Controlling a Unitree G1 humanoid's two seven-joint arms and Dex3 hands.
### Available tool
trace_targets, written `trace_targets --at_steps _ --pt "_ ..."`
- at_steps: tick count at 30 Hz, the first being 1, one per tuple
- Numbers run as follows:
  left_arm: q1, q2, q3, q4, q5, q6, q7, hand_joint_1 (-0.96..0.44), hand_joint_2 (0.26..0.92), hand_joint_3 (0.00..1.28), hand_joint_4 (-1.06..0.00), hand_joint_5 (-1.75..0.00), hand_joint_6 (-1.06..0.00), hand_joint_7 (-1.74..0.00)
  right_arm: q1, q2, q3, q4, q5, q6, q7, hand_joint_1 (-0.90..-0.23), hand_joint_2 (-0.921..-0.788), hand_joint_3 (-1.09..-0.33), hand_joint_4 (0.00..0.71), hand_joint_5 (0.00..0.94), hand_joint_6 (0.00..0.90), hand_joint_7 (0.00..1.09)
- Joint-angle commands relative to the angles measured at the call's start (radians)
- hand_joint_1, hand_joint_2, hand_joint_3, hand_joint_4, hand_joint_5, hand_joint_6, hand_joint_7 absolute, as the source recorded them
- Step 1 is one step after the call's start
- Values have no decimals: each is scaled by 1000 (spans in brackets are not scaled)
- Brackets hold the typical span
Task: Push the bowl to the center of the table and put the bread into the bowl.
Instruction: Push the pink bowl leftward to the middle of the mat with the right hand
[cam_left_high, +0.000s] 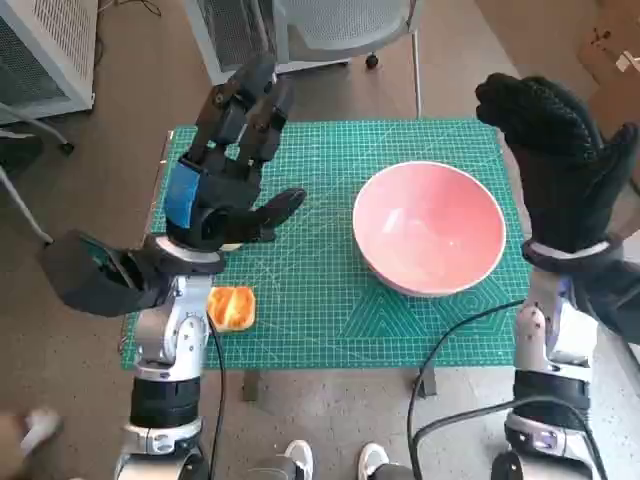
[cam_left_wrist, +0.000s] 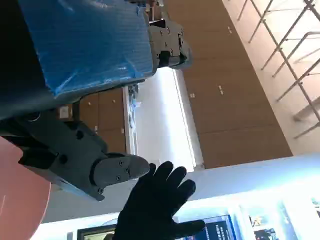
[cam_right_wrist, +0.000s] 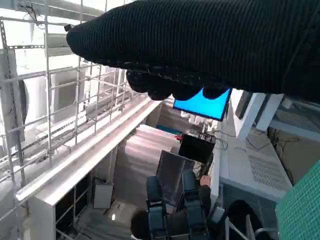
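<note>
A pink bowl (cam_left_high: 430, 228) stands on the right half of the green cutting mat (cam_left_high: 320, 290); its rim (cam_left_wrist: 15, 200) also shows in the left wrist view. A piece of orange-brown bread (cam_left_high: 231, 307) lies near the mat's front left corner, partly under my left forearm. My left hand (cam_left_high: 232, 160) is raised above the mat's left part, fingers spread, holding nothing. My right hand (cam_left_high: 560, 160) in the black glove is lifted upright beside the bowl's right side, fingers apart and empty; the same hand (cam_left_wrist: 157, 205) shows in the left wrist view.
A chair base (cam_left_high: 330, 30) and a white rack (cam_left_high: 45, 50) stand beyond the table. Black cables (cam_left_high: 450, 350) run by the table's front right edge. A person's shoes (cam_left_high: 335, 462) show at the front. The right wrist view looks out at railings and a screen (cam_right_wrist: 205, 102).
</note>
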Motion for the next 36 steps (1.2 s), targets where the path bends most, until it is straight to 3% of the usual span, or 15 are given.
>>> trace_targets --at_steps 1,36 --pt "-19 -6 -3 8 2 -16 -4 -194 644 552 -19 -6 1 -465 21 0 -2 14 6 1 1 -657 -921 -749 256 0 380 0" --pt "-19 -1 4 5 4 -18 4 -190 639 574 -16 -3 1 -473 5 -6 3 32 2 15 8 -665 -921 -734 263 1 376 0"
